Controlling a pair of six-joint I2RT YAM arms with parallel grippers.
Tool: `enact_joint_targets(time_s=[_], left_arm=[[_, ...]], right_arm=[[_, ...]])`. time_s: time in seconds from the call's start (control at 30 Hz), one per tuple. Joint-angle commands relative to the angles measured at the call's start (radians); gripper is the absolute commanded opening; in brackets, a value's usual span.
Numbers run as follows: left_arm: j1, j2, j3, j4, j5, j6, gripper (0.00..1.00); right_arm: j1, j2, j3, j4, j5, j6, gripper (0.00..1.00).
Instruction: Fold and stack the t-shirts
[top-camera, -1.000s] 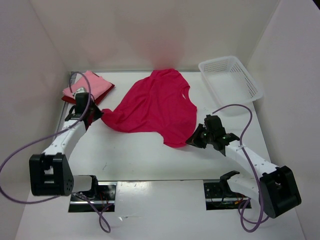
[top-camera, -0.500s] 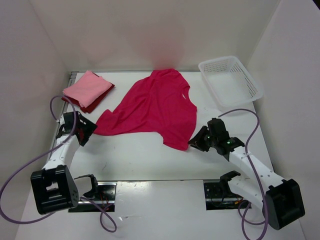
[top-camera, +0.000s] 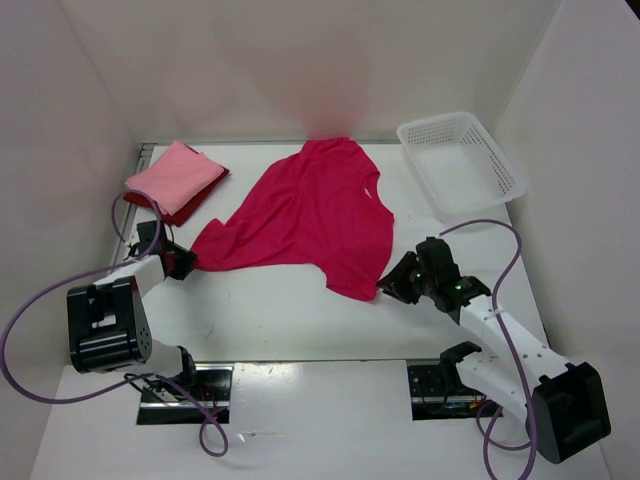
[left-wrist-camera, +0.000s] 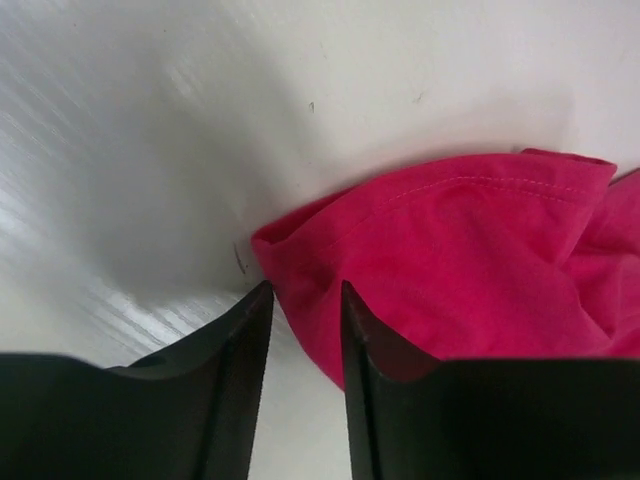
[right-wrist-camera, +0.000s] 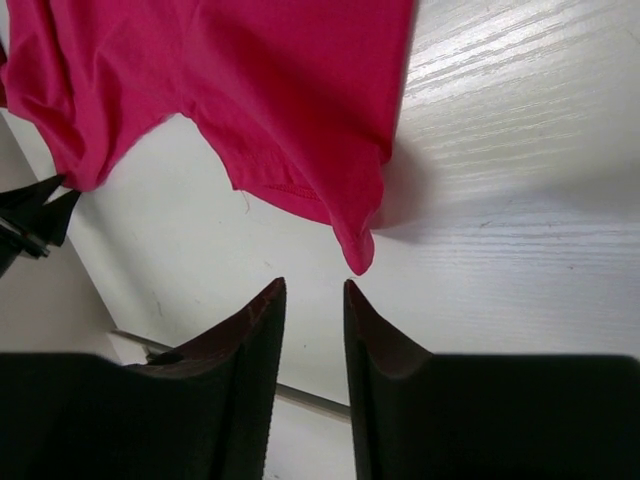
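Top: both arms have let go of the magenta shirt (top-camera: 310, 215) since a sec ago; it's flat mid-table. L wrist: left gripper (left-wrist-camera: 305, 290) parted, empty, corner just ahead. R wrist: right gripper (right-wrist-camera: 313, 285) same. I reckon spread's done, fold next.

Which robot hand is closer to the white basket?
The right hand. It is on the basket's near side, at the magenta shirt's near corner. The left hand is across the table, at the shirt's other corner, near the folded pink shirt.
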Motion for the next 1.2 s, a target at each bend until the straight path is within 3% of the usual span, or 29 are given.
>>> enact_joint_targets(time_s=[0.0, 0.2, 0.33, 0.53, 1.0, 1.17], left_arm=[[0.004, 0.028, 0.007, 0.041, -0.002, -0.048, 0.39], [0.004, 0.025, -0.003, 0.073, -0.015, -0.033, 0.13], [0.004, -0.021, 0.023, 0.030, -0.028, 0.037, 0.01], [0.004, -0.044, 0.015, 0.033, -0.015, 0.079, 0.00], [0.004, -0.077, -0.030, 0.053, 0.016, 0.088, 0.00], [0.004, -0.077, -0.020, 0.042, 0.016, 0.097, 0.00]], right_arm=[[0.008, -0.017, -0.021, -0.008, 0.038, 0.016, 0.38], [0.008, -0.026, -0.072, -0.008, 0.060, 0.056, 0.50], [0.008, -0.036, -0.095, 0.001, 0.072, 0.067, 0.50], [0.017, 0.046, -0.132, 0.137, 0.000, 0.055, 0.50], [0.059, 0.202, -0.046, 0.226, -0.031, -0.006, 0.51], [0.059, 0.291, 0.001, 0.265, 0.009, -0.042, 0.39]])
